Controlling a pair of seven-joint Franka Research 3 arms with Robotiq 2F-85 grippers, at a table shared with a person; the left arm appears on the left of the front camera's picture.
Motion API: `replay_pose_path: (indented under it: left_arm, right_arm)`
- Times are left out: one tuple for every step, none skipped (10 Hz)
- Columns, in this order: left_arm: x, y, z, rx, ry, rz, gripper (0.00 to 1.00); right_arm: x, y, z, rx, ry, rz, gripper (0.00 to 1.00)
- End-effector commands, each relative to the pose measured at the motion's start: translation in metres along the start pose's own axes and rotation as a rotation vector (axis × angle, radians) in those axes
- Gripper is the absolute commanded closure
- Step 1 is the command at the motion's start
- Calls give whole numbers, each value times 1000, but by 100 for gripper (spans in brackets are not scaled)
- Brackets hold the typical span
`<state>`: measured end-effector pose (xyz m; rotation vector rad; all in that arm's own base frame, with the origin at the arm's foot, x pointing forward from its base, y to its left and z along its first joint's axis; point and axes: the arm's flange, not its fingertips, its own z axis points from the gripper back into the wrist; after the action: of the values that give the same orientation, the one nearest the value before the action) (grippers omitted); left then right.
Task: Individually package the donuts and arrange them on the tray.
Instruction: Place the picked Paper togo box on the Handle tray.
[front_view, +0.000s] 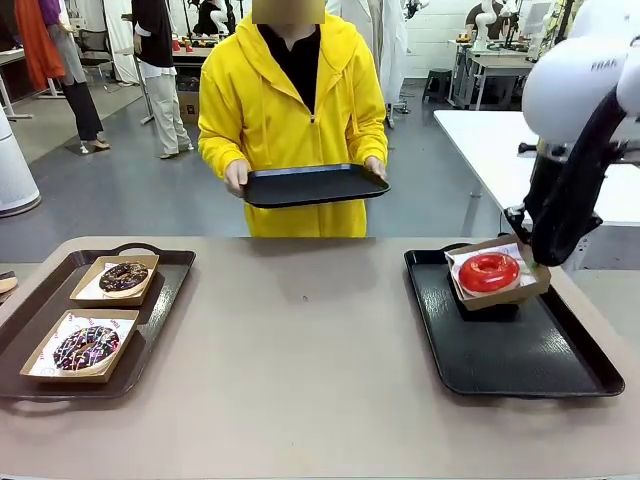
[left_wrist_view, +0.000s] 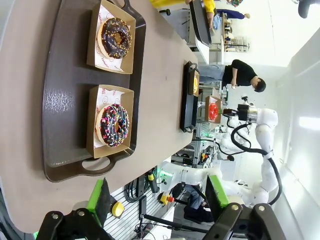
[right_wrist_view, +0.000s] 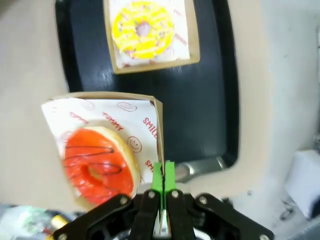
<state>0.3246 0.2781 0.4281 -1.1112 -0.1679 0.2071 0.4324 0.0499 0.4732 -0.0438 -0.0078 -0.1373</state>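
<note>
Red donut (right_wrist_view: 100, 167) box (right_wrist_view: 156, 107) — right tool (right_wrist_view: 163, 172) pinching wall, lifted.

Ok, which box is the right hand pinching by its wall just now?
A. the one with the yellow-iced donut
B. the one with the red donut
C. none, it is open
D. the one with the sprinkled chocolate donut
B: in the right wrist view the right hand is shut on the wall of the box that holds the red donut, while the yellow-iced donut lies in another box on the black tray.
</note>
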Motion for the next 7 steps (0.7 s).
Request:
replay_pose_path:
  left_arm:
    - [-3,-3,0,-9,-10,-2,0]
    - [-3,-3,0,-9,-10,-2,0]
    - [-3,-3,0,-9,-10,-2,0]
    - [-3,-3,0,-9,-10,-2,0]
    - [-3,-3,0,-9,-10,-2,0]
    - [-3,-3,0,-9,-10,-2,0]
    - [-3,-3,0,-9,-10,-2,0]
  right_arm:
    - [19,0,-23,-7,-15,40,99]
    - [25,3,-28,-13,-33,71,99]
    - [9,-1,-18,0,6,11,99]
    - [9,-1,-18,0,6,11,99]
    - [9,-1,-18,0,6,11,99]
    - [9,-1,-18,0,6,11,99]
    - [9,-1,-18,0,6,11,99]
